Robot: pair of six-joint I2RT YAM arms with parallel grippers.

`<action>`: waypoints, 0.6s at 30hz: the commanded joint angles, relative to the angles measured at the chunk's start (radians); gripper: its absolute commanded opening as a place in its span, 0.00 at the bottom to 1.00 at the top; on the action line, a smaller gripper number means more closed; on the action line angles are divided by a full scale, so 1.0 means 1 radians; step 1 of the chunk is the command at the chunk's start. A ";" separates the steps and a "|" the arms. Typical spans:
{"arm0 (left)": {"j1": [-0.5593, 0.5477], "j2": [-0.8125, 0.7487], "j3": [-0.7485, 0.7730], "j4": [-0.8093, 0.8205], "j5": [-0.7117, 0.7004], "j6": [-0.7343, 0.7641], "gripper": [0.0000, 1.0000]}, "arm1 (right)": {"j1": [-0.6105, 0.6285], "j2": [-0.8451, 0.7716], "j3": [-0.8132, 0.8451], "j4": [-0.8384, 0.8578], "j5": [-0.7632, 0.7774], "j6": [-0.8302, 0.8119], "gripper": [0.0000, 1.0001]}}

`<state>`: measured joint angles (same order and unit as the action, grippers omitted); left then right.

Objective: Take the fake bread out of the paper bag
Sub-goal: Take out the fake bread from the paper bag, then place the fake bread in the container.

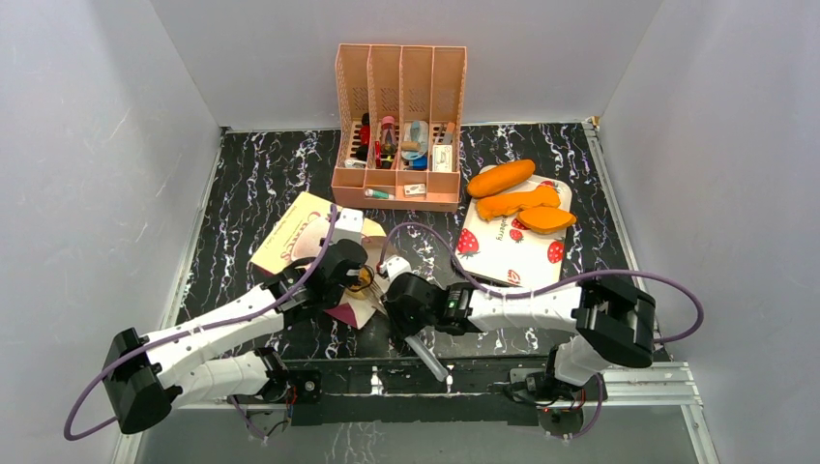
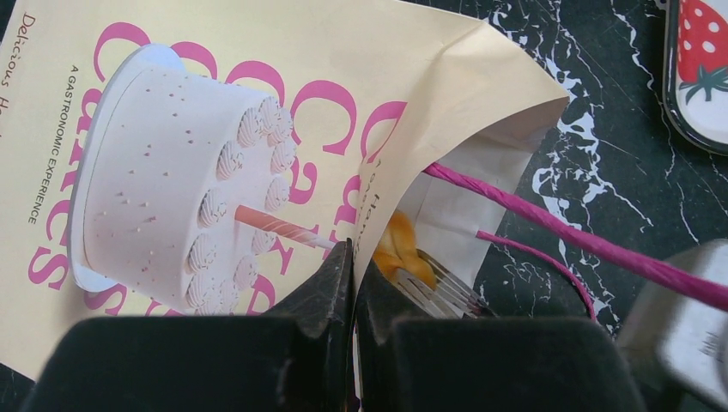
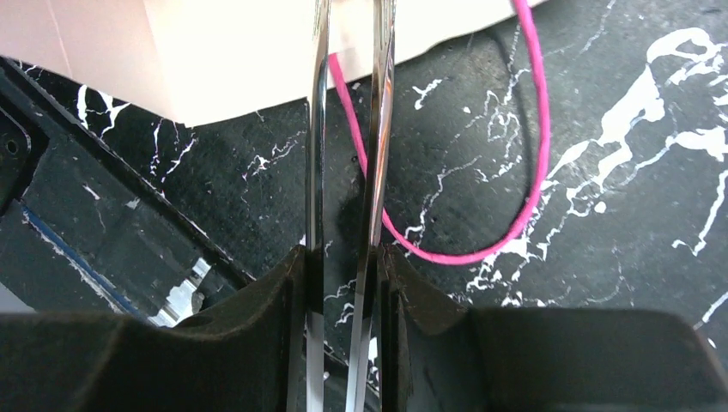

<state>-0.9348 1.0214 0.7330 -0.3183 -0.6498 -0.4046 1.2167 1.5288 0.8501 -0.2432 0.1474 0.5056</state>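
here, the paper bag (image 1: 295, 232) lies flat on the left of the marbled table (image 1: 242, 174), with its mouth toward the arms. its face shows a white cake and reads "cakes" in pink, with "a gastronomic experience" and a cropped "delicious h…" along one edge. the left gripper (image 2: 354, 257) has its jaws fully closed, pinching the upper lip of the bag's mouth. inside the mouth is one orange piece of fake bread (image 2: 399, 247). the tips of the metal tongs (image 2: 446, 290) sit just beside it; contact cannot be told. a pink cord handle (image 3: 524, 172) trails on the table. the right gripper (image 3: 343, 268) is clamped on the tongs' two arms, squeezing them close together. further back, the peach organiser (image 1: 399, 68) holds items in its four slots, too small to name. at right, the strawberry-print tray (image 1: 503, 261) carries three loaves (image 1: 517, 201).
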 commanded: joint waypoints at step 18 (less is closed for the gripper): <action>0.247 -0.022 -0.037 0.012 0.098 -0.046 0.00 | -0.001 -0.266 -0.041 -0.234 0.364 0.285 0.10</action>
<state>-0.7086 1.0267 0.6914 -0.2962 -0.5751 -0.4175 1.2167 1.3266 0.8055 -0.4397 0.3672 0.6907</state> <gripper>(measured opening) 0.007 0.272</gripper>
